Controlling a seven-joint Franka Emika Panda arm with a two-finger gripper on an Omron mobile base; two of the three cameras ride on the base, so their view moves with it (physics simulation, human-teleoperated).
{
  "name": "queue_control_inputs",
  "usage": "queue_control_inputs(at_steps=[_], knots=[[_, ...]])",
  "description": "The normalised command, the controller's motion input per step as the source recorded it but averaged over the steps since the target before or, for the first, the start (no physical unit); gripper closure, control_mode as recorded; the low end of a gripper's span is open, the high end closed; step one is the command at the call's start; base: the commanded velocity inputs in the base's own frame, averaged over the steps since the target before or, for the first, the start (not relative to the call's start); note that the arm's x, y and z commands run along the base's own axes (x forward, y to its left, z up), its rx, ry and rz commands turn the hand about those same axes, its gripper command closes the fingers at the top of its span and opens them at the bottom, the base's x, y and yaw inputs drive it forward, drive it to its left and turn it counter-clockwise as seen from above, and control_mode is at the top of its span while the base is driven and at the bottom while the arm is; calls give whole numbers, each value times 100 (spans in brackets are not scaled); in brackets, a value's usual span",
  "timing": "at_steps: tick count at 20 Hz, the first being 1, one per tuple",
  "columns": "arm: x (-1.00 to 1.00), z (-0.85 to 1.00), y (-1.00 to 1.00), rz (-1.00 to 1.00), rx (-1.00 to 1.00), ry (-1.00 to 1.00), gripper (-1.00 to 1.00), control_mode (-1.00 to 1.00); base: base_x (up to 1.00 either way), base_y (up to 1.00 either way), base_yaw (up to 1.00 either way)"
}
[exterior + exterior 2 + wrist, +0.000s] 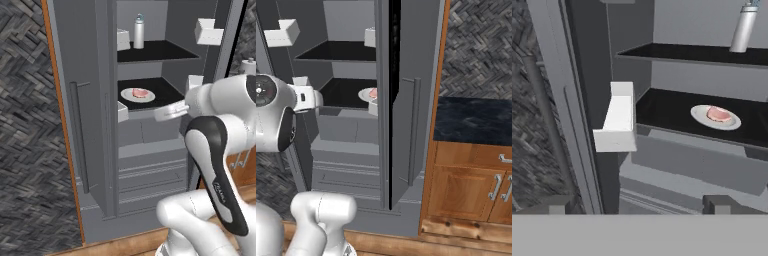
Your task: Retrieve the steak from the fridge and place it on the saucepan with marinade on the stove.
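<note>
Hand view first, nearest to farthest: the two dark tips of my end effector (pixel 638 204) rise at the bottom edge, standing well apart with nothing between them, so I am open and carrying nothing. Just beyond them lies the pale grey front of the drawers of the tall grey two-door fridge (pixel 587 100). To one side a white door bin (pixel 618 117) juts out from the door edge, and past that runs the lower black shelf (pixel 667 112). On that shelf sits a round white plate (pixel 702 116), and the small flat pink-red steak (pixel 718 114) lies on it, toward its far side. Above, on the upper black shelf (pixel 712 54), stands a slim silver bottle (pixel 742 31).

From the left base view, my white arm reaches in from the right toward the open fridge, with the steak (pixel 140 93) well ahead of the hand.

My worries are these. The meat is thin and lies flat on a slick plate, so I judge that closing too high would pinch nothing, and closing too low could push the plate back. Coming in off-line risks clipping the white bin or the shelf lip. The saucepan and stove I cannot place from here.
</note>
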Motion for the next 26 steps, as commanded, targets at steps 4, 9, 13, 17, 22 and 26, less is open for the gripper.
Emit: queue_control_inputs(at_steps=[4, 9, 13, 17, 22, 26], knots=[[40, 0, 0, 9, 0, 0, -100, -100, 0, 0, 0], [55, 0, 0, 11, 2, 0, -100, -100, 0, 0, 0], [59, -8, 0, 12, 6, 0, -100, -100, 0, 0, 0], [71, -6, 1, 9, 3, 1, -100, -100, 0, 0, 0], [78, -7, 27, 5, 0, 7, -100, -100, 0, 0, 0], [42, 0, 80, 3, -1, 22, -100, -100, 0, 0, 0]])
